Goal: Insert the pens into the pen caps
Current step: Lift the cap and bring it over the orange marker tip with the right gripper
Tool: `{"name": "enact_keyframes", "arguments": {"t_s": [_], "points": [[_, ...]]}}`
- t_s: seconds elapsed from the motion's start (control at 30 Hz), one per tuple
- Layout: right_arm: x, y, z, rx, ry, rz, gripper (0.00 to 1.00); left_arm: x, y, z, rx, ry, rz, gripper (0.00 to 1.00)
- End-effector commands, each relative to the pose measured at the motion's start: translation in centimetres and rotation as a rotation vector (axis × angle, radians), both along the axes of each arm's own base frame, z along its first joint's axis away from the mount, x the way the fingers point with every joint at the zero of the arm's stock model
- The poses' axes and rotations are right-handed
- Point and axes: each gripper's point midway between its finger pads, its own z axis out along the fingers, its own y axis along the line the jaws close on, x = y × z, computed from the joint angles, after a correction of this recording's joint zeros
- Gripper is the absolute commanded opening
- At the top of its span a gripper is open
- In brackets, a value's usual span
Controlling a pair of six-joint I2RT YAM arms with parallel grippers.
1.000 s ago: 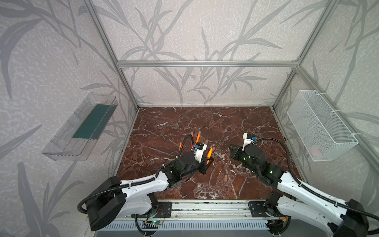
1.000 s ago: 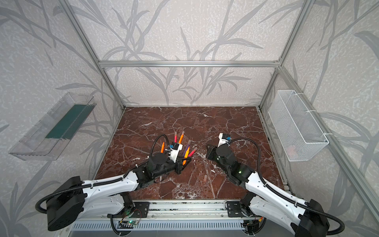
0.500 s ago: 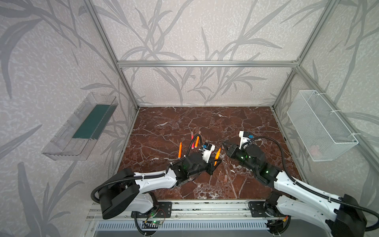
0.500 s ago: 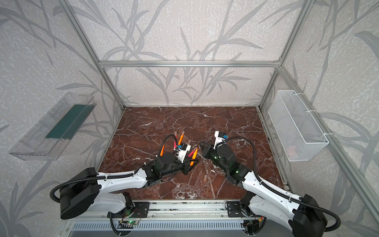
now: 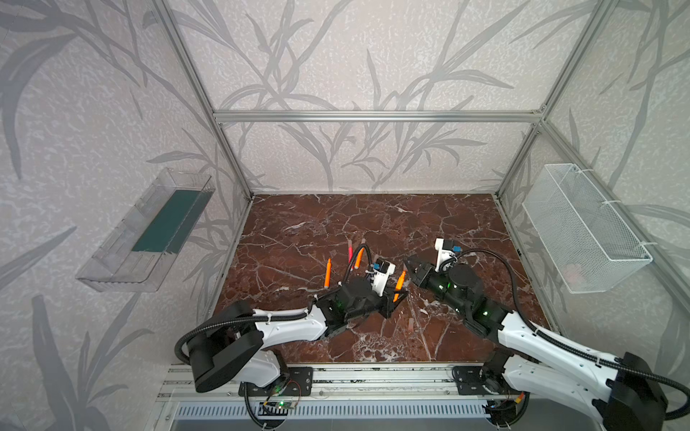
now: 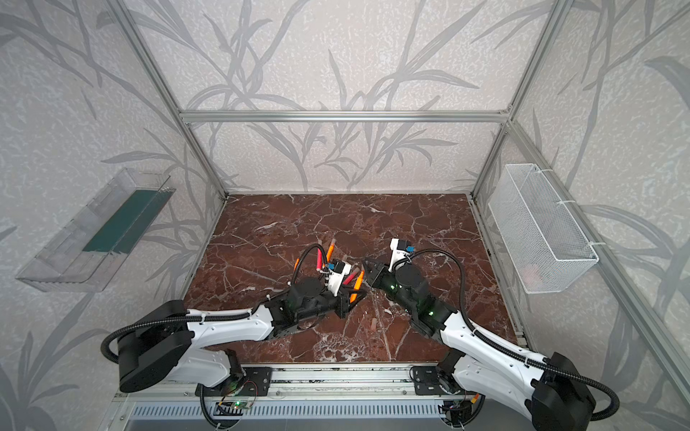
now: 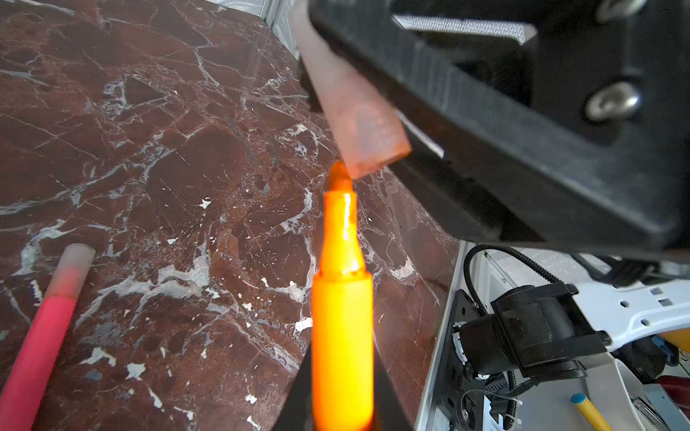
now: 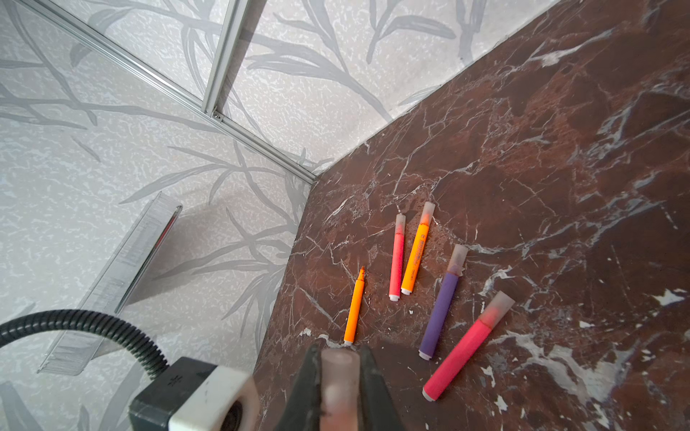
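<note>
My left gripper [image 7: 341, 377] is shut on an uncapped orange pen [image 7: 341, 328], which points up and away from it. My right gripper [image 8: 339, 358] is shut on a pale translucent pen cap [image 8: 339, 388]. In the left wrist view the pen's tip touches the rim of the cap's [image 7: 362, 130] open mouth. In both top views the two grippers [image 5: 396, 294] [image 5: 409, 266] meet mid-table. An uncapped orange pen [image 8: 354, 306] and several capped pens, among them a purple one [image 8: 444, 302], lie on the marble. A loose cap [image 5: 410, 324] lies nearer the front.
A clear plastic tray [image 5: 149, 239] hangs on the left wall and a white wire basket [image 5: 582, 231] on the right wall. Aluminium frame posts stand at the corners, and the arms' mounting rail [image 5: 373, 373] runs along the front edge.
The left gripper has carried the orange pen to the right and the right gripper has moved left with the cap. They were apart; now the pen tip meets the cap.
</note>
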Motion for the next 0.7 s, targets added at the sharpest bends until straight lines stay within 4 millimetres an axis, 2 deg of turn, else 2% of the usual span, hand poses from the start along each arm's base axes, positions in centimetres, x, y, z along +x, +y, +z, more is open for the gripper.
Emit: {"name": "enact_keyframes", "arguments": {"t_s": [0.0,0.4,0.67], "points": [[0.2,-0.2,0.1,0.007,-0.009,-0.013,0.0,0.0,-0.5,2.0,-0.056,-0.027,-0.008,0.0],[1.0,-0.7,-0.1,-0.027,-0.015,-0.065,0.0,-0.4,-0.5,2.3,-0.059,-0.031,-0.015,0.0],[1.4,0.0,-0.2,-0.026,-0.011,-0.05,0.0,-0.3,-0.5,2.4,-0.054,-0.038,-0.011,0.0]]}}
